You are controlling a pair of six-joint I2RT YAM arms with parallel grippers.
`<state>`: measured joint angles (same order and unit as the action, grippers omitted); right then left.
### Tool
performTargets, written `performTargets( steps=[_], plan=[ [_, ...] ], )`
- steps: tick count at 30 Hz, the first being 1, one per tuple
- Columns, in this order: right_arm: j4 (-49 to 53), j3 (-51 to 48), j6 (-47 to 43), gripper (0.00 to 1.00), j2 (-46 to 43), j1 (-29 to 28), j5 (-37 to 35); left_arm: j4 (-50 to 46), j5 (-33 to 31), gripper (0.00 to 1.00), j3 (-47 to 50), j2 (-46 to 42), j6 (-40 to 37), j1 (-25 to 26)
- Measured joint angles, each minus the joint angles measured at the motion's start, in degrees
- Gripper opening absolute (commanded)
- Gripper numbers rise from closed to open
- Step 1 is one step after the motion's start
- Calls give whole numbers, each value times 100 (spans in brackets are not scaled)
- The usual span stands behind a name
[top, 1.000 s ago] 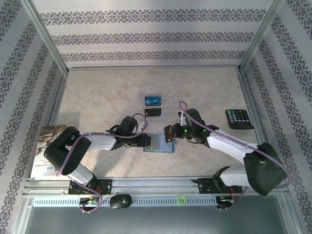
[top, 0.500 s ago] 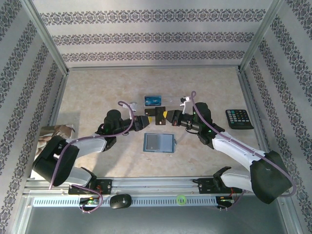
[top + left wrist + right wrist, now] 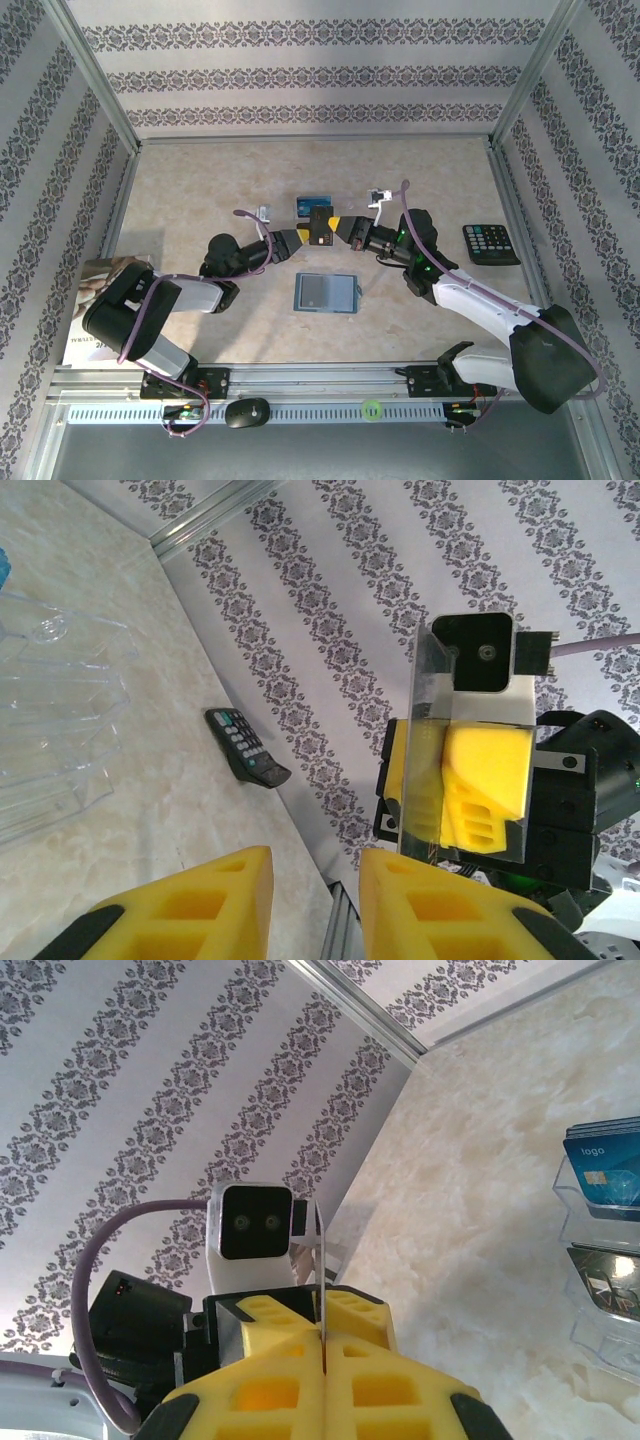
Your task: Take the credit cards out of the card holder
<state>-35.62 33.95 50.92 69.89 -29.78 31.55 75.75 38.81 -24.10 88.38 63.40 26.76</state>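
Two risks stand out, and both hang on the one card point(image 3: 320, 1250) pinched in your right pincer point(image 3: 322, 1310). Its fingers are clamped together on the card's thin edge, with much of the card standing free beyond them, so a quick swing or a knock could twist it out of the grip. The left pincer point(image 3: 315, 872) sits face to face with it, fingers apart with nothing between them. It is close enough that a careless pull-away could clip the card.

Just beyond the two pincers is the clear stand point(image 3: 60, 720), with a blue card point(image 3: 605, 1172) in one slot and a dark card point(image 3: 603, 1285) in the next. Come in at a slant and you may strike a slot wall or nudge those cards.

The card holder point(image 3: 325, 293) lies flat on the surface point(image 3: 200, 200), on the near side of both pincers, apart from them and unheld. I cannot tell whether any card is inside it; with nothing pinning it down, a later pull could drag it.
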Motion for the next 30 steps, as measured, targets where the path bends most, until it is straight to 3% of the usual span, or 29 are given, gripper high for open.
performTargets(
  steps=[15, 19, 23, 25, 27, 30],
  plan=[
    [129, -46, 22, 0, 66, -133, 92, 188, 22, 34, 188, -133, 162, -26],
    [101, 79, 22, 0, 190, -201, 94, 190, 44, 23, 188, -153, 179, -26],
    [42, 103, 24, 0, 310, -234, 72, 214, 120, 0, 188, -232, 210, -31],
    [4, 103, 39, 0, 365, -221, 59, 232, 151, 0, 184, -293, 229, -61],
    [-42, 105, 42, 13, 369, -223, 66, 197, 179, 0, 179, -328, 221, -70],
    [13, 83, 61, 17, 343, -131, 72, -33, 306, 0, 83, -437, 131, -70]
  ],
)
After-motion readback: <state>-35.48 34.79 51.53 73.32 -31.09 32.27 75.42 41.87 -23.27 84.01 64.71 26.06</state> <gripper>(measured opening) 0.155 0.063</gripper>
